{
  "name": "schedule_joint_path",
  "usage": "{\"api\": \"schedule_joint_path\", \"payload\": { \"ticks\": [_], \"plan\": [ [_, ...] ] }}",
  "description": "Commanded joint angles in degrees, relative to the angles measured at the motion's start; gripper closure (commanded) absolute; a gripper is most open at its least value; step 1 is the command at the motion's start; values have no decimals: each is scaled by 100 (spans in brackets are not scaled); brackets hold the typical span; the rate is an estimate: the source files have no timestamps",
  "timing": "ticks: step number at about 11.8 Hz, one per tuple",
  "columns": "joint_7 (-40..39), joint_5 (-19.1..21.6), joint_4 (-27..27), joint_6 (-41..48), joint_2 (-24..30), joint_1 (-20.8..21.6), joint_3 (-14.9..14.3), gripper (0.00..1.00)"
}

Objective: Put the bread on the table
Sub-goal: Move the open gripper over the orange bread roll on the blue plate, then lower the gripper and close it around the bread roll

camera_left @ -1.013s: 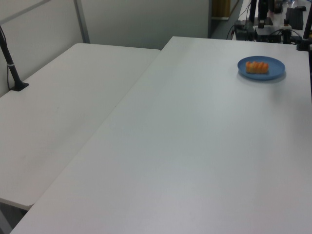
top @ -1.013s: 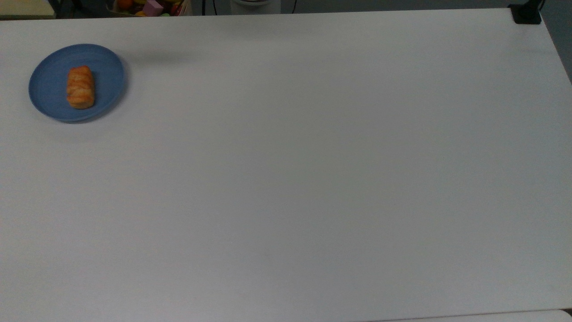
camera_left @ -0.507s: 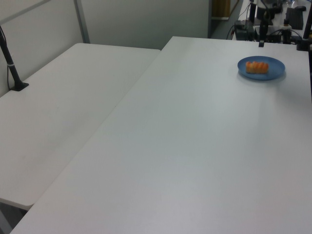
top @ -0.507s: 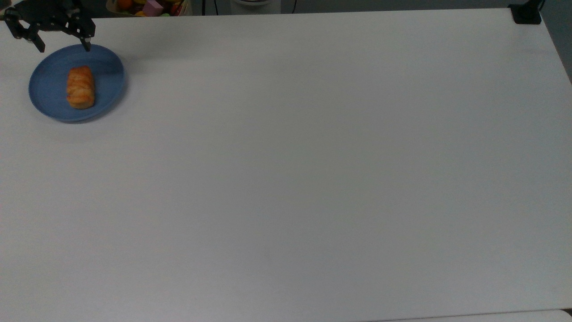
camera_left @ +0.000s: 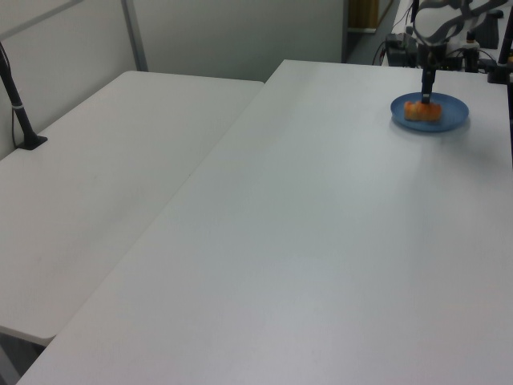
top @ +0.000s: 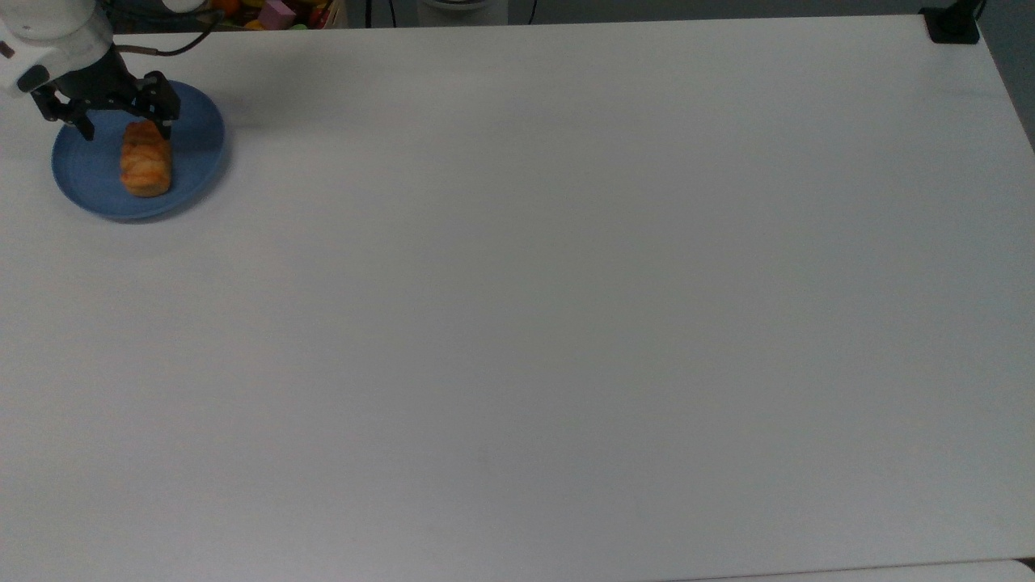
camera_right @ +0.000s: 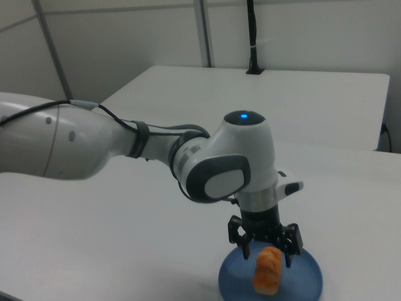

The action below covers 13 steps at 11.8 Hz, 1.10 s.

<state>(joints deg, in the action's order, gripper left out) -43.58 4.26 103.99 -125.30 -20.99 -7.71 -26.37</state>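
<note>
At the top view's upper left, our black two-finger gripper [top: 125, 129] hangs open over the far end of the small golden-orange ridged bread [top: 145, 162] on the round blue plate [top: 194, 153]. The roll's long axis runs up-down, crosswise to our fingers; the white worktop [top: 566, 307] lies right.

No readable text, labels, brands, numbers or signs anywhere in the three views.
</note>
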Motion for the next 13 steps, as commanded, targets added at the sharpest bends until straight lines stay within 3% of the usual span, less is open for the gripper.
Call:
{"api": "schedule_joint_path", "payload": {
  "ticks": [1,5,7,9,10,13],
  "plan": [
    [-186,119,86,-337,-159,33,-43,0],
    [-203,102,200,-442,-291,24,-17,4],
    [-212,93,367,-732,-291,24,1,23],
    [-439,93,368,-672,-282,16,1,51],
    [-501,93,359,-654,-265,7,1,60],
    [-502,110,237,-382,-160,-11,1,59]
  ]
}}
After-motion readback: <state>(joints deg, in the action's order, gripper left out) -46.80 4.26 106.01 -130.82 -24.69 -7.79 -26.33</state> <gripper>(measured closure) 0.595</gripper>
